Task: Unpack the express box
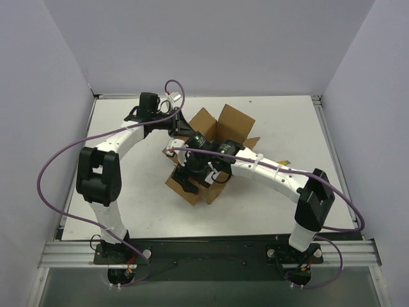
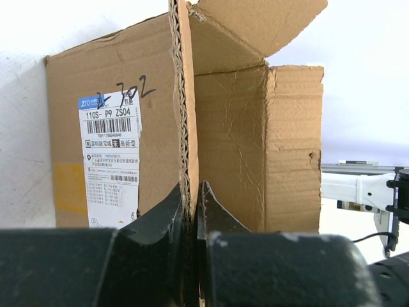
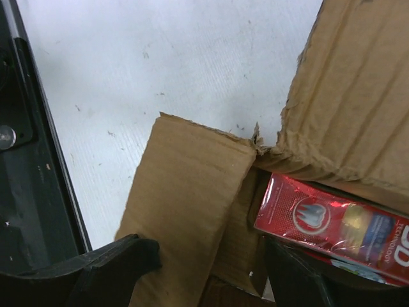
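My left claw is clenched on the edge of a flap of the box, which stands open in the middle of the table. My right claw hangs over the opening, spread wide and gripping nothing, with a red carton just beside one finger.

You have a white desk under everything, its surface lightly scuffed and speckled where the right wrist view looks down on it. Two things rest directly on it: a small yellow object, partly hidden by the right arm, and the express box, brown corrugated card, near the middle, flaps open, with a white printed label on one side.
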`<action>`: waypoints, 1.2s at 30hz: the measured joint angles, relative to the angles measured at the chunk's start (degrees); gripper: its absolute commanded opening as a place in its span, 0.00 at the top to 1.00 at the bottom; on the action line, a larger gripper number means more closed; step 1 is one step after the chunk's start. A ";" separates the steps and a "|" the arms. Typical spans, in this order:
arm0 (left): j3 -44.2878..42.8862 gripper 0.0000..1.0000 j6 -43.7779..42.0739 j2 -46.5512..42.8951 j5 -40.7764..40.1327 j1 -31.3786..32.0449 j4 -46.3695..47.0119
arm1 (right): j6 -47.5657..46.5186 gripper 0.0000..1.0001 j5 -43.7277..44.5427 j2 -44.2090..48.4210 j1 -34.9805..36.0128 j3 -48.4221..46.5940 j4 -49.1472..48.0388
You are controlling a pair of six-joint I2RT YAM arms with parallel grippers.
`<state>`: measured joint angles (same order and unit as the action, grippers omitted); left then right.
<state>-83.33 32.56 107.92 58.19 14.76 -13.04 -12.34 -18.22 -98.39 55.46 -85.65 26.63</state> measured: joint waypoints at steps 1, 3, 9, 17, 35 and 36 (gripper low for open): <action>0.00 0.96 0.04 0.00 0.02 -0.09 0.02 | 0.39 0.23 0.42 -0.13 0.13 0.94 -0.50; 0.00 0.96 -0.09 0.00 0.00 -0.13 0.11 | 1.03 0.24 1.40 -0.57 0.00 2.27 -1.29; -0.04 0.96 -3.61 -0.02 -0.28 -0.37 0.92 | 0.79 0.25 0.42 -1.20 -3.52 -1.31 2.80; -0.96 0.96 -13.64 -0.87 1.66 -0.55 -4.09 | -9.05 0.32 -5.20 1.14 -15.96 -19.89 8.57; -1.68 0.97 -20.44 -2.05 16.85 2.34 -7.45 | -52.54 0.38 -11.02 4.15 -18.40 2.95 11.80; -0.59 0.97 -17.35 -2.05 17.57 2.49 -3.82 | -53.68 0.36 -11.45 4.13 -18.23 3.76 10.97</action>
<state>-83.92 15.20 105.86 75.77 17.26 -16.86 -66.02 -29.67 -94.26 37.23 -81.89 37.60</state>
